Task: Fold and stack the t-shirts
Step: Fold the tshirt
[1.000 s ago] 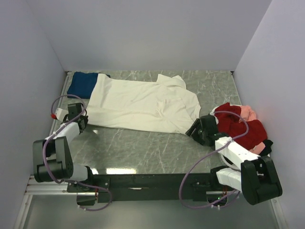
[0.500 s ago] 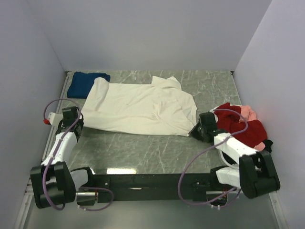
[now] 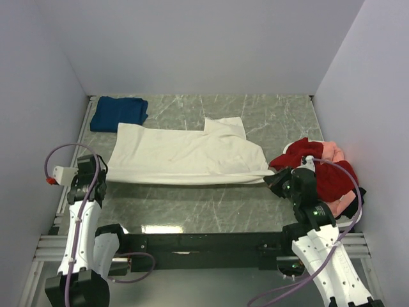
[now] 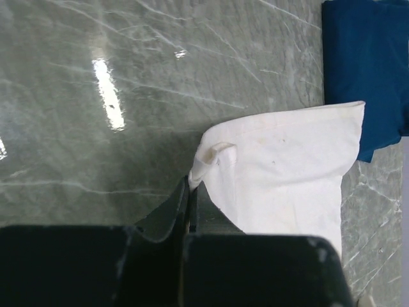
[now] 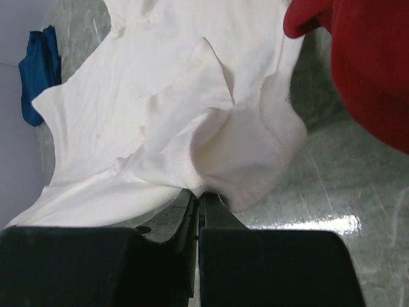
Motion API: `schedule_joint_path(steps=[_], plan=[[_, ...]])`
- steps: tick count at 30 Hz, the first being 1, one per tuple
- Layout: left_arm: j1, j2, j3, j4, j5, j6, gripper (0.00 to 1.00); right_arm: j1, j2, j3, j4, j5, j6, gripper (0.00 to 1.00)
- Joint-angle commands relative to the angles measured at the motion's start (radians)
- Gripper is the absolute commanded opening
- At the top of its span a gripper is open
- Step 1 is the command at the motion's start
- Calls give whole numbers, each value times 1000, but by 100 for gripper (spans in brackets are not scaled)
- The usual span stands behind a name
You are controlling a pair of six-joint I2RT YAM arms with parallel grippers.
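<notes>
Centre: spread t-shirt; behind-left: folded t-shirt; right: pile.

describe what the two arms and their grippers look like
Both arms are white shells with black joints. The left arm trails a looping lilac cable and has a small red tip on a white connector by its wrist. The right arm has a matching cable. The left gripper and right gripper are black with slim, flat fingers.

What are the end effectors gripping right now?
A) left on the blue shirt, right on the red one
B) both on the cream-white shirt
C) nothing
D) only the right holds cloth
B: left end effector and right end effector are each shut on the near edge of the cream-white t-shirt.
</notes>
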Motion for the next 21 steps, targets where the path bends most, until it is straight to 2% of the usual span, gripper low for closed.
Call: schedule_joint_path(steps=[1,3,4,5,6,7,8,11,13,15,17,18,19,21], plan=[[11,-49,1,-100,-79,-46,3,-11,-42,-8,-117,-3,6,1],[11,-72,8,-126,-88,-57,9,-11,-56,-9,-132,-9,5,11],[12,-79,11,-138,-89,-55,17,-10,-62,-9,-138,-12,-3,17],[12,-93,20,-138,-94,-51,23,-11,-65,-5,-138,-26,-8,35],[12,-98,28,-144,-97,-45,29,-11,-67,1,-137,-32,-14,46],[11,-101,40,-146,-99,-32,39,-11,-64,9,-134,-42,-26,55],[11,-104,69,-138,-97,-16,43,-10,-58,35,-129,-55,-37,65],[11,-83,143,-85,-73,73,52,-10,9,79,-43,-123,-78,73],[12,-60,163,10,15,203,54,-8,117,106,60,-170,-103,73],[12,12,189,124,111,263,53,4,262,156,137,-223,-110,73],[6,141,233,187,180,291,52,33,371,253,213,-202,-130,73],[-1,193,252,214,194,298,51,50,489,297,221,-167,-143,73],[-11,305,278,221,194,298,50,76,547,392,233,-153,-173,72],[-66,414,359,233,153,299,49,96,718,486,244,-123,-208,69]])
